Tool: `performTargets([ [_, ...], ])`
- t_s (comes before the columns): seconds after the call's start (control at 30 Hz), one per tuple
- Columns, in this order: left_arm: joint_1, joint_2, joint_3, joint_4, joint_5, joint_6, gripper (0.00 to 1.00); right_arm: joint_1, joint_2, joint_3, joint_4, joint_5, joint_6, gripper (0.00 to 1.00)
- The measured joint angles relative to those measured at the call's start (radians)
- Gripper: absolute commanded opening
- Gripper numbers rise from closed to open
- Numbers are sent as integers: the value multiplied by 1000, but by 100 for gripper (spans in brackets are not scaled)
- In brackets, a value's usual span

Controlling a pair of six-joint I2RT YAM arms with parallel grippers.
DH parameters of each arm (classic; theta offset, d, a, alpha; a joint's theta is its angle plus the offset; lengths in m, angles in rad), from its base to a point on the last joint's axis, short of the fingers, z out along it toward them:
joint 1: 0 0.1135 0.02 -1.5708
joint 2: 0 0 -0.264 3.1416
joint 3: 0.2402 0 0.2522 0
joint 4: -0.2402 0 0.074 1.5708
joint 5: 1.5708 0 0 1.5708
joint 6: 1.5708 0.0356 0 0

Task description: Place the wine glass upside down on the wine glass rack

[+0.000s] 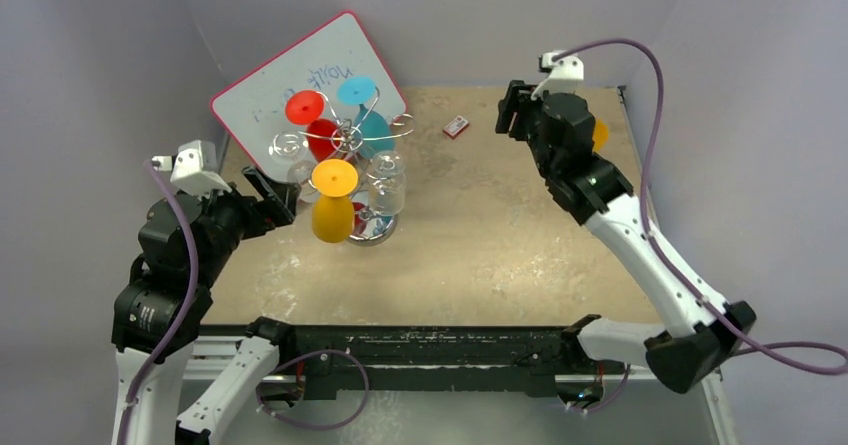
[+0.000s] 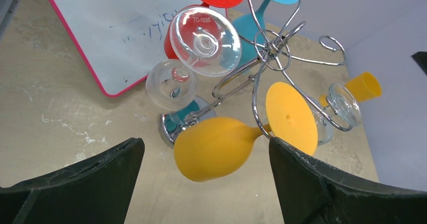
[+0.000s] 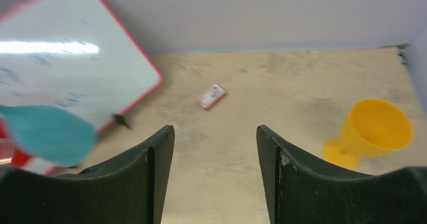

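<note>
On the desk (image 1: 480, 235), left half: one silver wire rack (image 1: 352, 137) with curled arms, standing on a round shiny base (image 1: 372, 229).

- Hung on the rack, bowls down: one yellow wine glass (image 1: 332, 215) on the near arm; one red glass (image 1: 320, 137) and one teal glass (image 1: 376, 130) on the far arms; two clear glasses, one on the left (image 1: 290, 153) and one on the right (image 1: 386, 193).
- Behind the rack: one pink-framed whiteboard (image 1: 270, 85) with faint writing, its near corner close to the base.
- Far middle of the desk: one small red and white packet (image 1: 456, 127), lying flat.
- Far right corner: a second yellow wine glass (image 3: 375, 131), standing upright on its foot, well apart from the rack and partly hidden behind the right arm in the overhead view.

Left pincer (image 1: 275, 195): just to the left of the rack, fingers spread wide and holding nothing. The hung yellow glass shows beyond the gap, untouched.

Right pincer (image 3: 215, 133): raised over the far right of the desk, fingers apart with only bare desk between them. The upright yellow glass is off to its right.
</note>
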Motion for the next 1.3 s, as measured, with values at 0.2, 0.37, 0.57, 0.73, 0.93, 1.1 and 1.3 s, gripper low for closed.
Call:
performTargets([
  [0.2, 0, 50, 68, -62, 31, 13, 92, -190, 204, 43, -70, -41, -161, 59],
  [0.37, 0, 79, 94, -77, 118, 44, 93, -336, 363, 93, -135, -65, -235, 56],
  [0.57, 0, 92, 94, -87, 214, 64, 93, -486, 481, 188, -190, -108, -245, 54],
  [0.73, 0, 77, 106, -88, 227, 71, 93, -551, 500, 204, -201, -130, -249, 49],
  [0.93, 0, 58, 142, -69, 248, 70, 93, -576, 500, 204, -201, -208, -251, 48],
  [1.1, 0, 51, 147, -47, 269, 69, 93, -578, 502, 203, -200, -258, -254, 44],
  [1.3, 0, 49, 147, -40, 289, 67, 93, -578, 525, 203, -200, -270, -254, 41],
])
